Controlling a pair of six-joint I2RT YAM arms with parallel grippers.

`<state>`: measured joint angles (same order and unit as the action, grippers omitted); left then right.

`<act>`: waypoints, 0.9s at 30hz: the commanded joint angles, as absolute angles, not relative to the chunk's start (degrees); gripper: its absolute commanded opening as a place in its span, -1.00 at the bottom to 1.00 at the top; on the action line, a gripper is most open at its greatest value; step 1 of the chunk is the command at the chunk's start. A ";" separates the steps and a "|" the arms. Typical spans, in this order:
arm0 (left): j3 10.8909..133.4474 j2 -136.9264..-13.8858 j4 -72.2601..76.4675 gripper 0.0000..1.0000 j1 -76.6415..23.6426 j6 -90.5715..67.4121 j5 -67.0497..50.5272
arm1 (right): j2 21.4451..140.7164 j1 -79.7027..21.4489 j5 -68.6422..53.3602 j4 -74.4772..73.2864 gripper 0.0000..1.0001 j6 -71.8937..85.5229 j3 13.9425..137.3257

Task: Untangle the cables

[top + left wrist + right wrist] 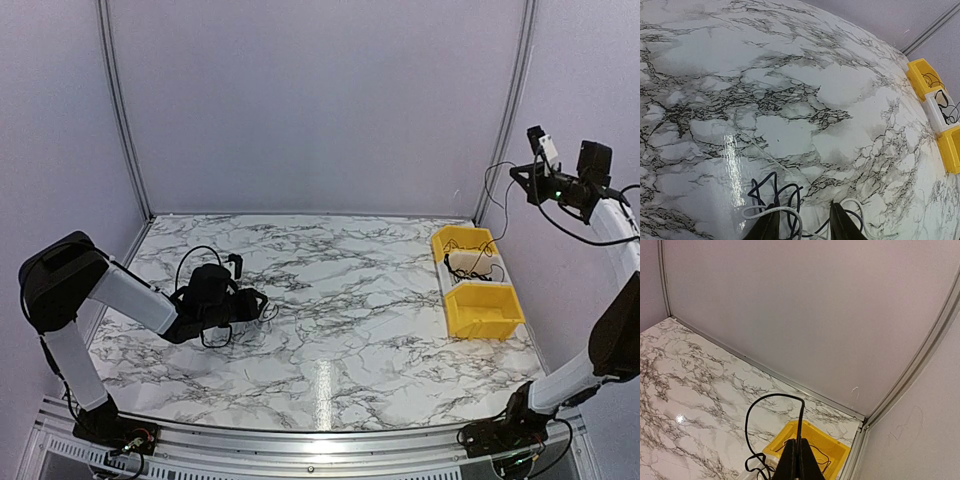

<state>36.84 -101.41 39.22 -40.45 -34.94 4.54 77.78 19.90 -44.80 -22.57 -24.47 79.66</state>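
Observation:
A small tangle of the cables (776, 196), dark loops with a pale one, lies on the marble table under my left gripper (801, 206). Its fingers stand apart, with the pale strand draped over the left finger (765, 225). From above, that gripper (262, 305) sits low at the table's left. My right gripper (799, 441) is shut on a thin black cable (775, 394) that arcs up and hangs down toward a yellow bin (840, 450). From above it (515, 173) hangs high at the right wall, with the strand (497, 205) trailing to the bins.
Two yellow bins (463, 240) (485, 312) stand at the table's right edge with a white one (490, 270) between them, holding thin wire. Metal frame posts rise at both back corners. The left arm's own thick black cable loops near its wrist (190, 262).

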 commanded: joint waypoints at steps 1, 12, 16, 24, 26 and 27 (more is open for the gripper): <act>36.08 -99.80 38.57 -0.29 -40.51 -34.64 4.59 | 78.46 20.13 -38.60 -19.14 -1.00 -22.86 82.09; 35.95 -99.06 38.53 -0.27 -40.52 -34.58 4.47 | 82.53 20.13 -33.05 -19.90 -1.00 -31.68 70.15; 35.86 -98.97 38.53 -0.27 -40.51 -34.54 4.59 | 84.41 20.13 -32.22 -21.27 -1.00 -34.43 67.09; 35.95 -99.34 38.51 -0.26 -40.52 -34.63 4.53 | 89.27 19.21 -30.01 -26.08 -1.00 -38.88 65.75; 36.00 -99.11 38.50 -0.26 -40.52 -34.60 4.42 | 90.94 18.23 -28.40 -28.20 -1.00 -40.12 66.72; 36.10 -98.95 38.56 -0.26 -40.52 -34.58 4.22 | 91.64 17.89 -27.53 -29.35 -0.96 -40.54 67.28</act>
<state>36.51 -100.53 39.13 -40.45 -34.92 4.54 89.08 19.44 -30.92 -24.14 -37.08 65.01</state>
